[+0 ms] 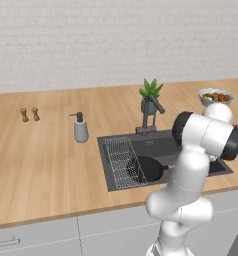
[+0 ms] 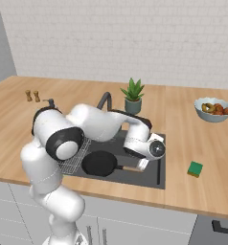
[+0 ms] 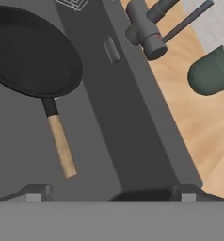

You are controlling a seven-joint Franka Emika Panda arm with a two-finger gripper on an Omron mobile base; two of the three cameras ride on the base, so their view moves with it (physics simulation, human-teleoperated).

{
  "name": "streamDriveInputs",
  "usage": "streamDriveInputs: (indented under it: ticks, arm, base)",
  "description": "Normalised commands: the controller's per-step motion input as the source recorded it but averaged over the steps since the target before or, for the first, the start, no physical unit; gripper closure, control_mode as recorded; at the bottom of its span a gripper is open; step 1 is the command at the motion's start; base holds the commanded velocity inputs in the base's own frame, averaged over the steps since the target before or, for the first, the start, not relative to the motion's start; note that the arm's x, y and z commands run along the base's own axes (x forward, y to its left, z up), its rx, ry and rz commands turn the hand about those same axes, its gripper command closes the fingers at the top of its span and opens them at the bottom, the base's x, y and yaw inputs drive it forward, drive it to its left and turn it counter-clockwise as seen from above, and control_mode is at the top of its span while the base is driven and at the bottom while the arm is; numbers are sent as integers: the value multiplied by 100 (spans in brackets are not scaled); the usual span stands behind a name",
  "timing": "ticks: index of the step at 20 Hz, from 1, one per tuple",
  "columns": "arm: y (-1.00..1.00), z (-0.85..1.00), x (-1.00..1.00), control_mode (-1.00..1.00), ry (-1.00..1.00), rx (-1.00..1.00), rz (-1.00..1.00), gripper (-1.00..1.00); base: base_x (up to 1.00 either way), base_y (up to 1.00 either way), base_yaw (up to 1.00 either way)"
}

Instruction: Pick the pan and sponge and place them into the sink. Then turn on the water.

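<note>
Hand view shows the round black frying pan (image 3: 31, 54) with its light wooden handle lying in the dark grey sink (image 3: 128, 141), gripper (image 3: 111, 193) jaws apart and empty, so lifting straight clear before crossing to the small green sponge (image 2: 195, 169) on the counter seems wise.

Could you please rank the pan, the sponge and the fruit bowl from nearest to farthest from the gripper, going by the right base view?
1. The pan, in the sink right beside the open gripper.
2. The sponge, on the counter right of the sink.
3. The fruit bowl, farther back on the right, near the wall.
</note>
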Motion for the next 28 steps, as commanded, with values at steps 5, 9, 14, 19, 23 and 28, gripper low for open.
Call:
streamDriveInputs:
  ticks: [5,9,14,19,23,28]
  arm:
    - [-4,100,-27,-100,0,0,0,-100]
    - [-14,100,-26,-100,5,0,0,-100]
    - [-19,79,-45,-100,24,0,0,-100]
    - [-22,56,-59,-100,29,1,-18,-100]
    - [-29,21,-56,-100,31,9,-45,-100]
    - [-23,0,-40,-100,12,6,-57,-100]
  base:
    - [0,0,0]
    - [0,0,0]
    - [0,0,0]
    - [0,0,0]
    - [0,0,0]
    - [0,0,0]
